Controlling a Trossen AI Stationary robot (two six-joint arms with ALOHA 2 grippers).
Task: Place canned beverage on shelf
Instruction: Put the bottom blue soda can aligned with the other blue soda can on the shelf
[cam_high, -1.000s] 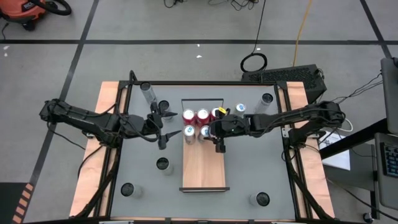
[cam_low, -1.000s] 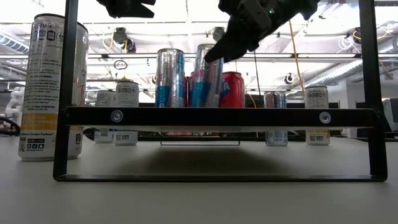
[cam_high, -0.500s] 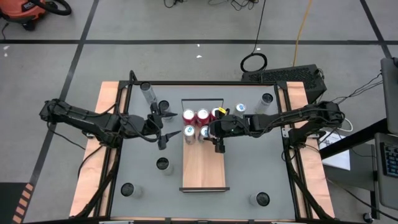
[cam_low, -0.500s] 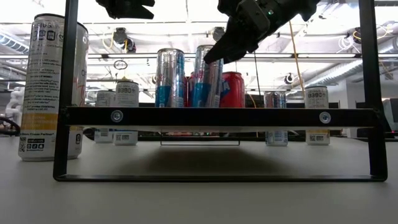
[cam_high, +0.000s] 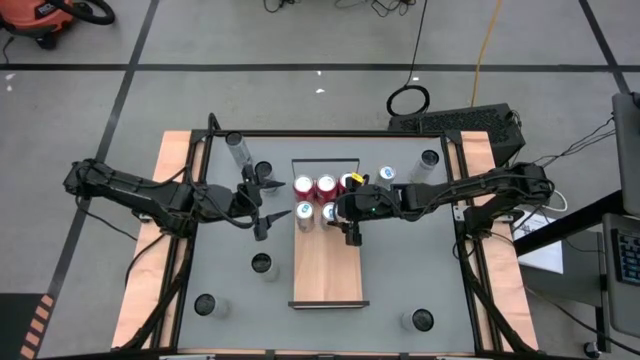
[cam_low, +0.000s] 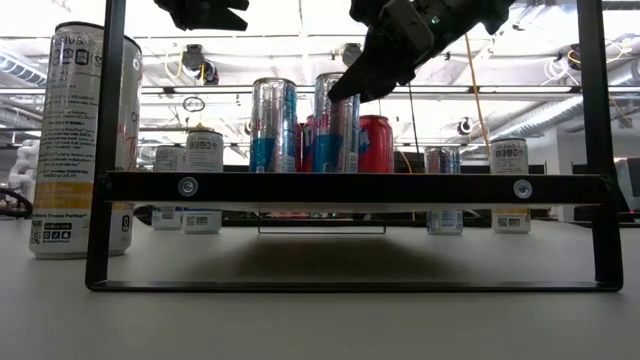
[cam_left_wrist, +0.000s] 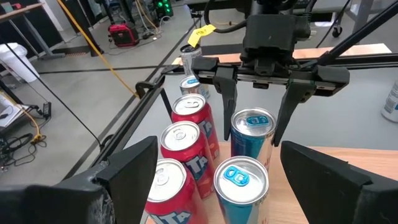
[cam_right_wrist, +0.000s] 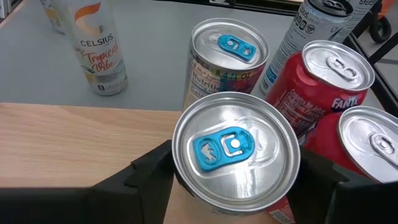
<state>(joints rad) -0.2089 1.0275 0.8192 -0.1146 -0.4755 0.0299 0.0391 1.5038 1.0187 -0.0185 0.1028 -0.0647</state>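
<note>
Surface: grey tabletop (cam_high: 400, 260) with the shelf (cam_high: 327, 275) lying along its middle.
Can: blue-tabbed silver can (cam_right_wrist: 235, 152) upright on the shelf, between the right gripper's (cam_left_wrist: 257, 123) spread fingers — none visibly pressing it.
Neighbours: second silver can (cam_right_wrist: 228, 59) and red cans (cam_right_wrist: 320, 87) just beside it.
Risk: any sideways drift on retreat could clip the can's rim, toppling the tightly packed group.
Left gripper (cam_high: 262, 207): spread, hovering beside the shelf.

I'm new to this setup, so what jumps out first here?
A cluster of red and blue-tabbed cans stands at the railed end of the shelf. The right gripper straddles one blue-tabbed can, fingers open beside it. The left gripper waits open beside the shelf.
</note>
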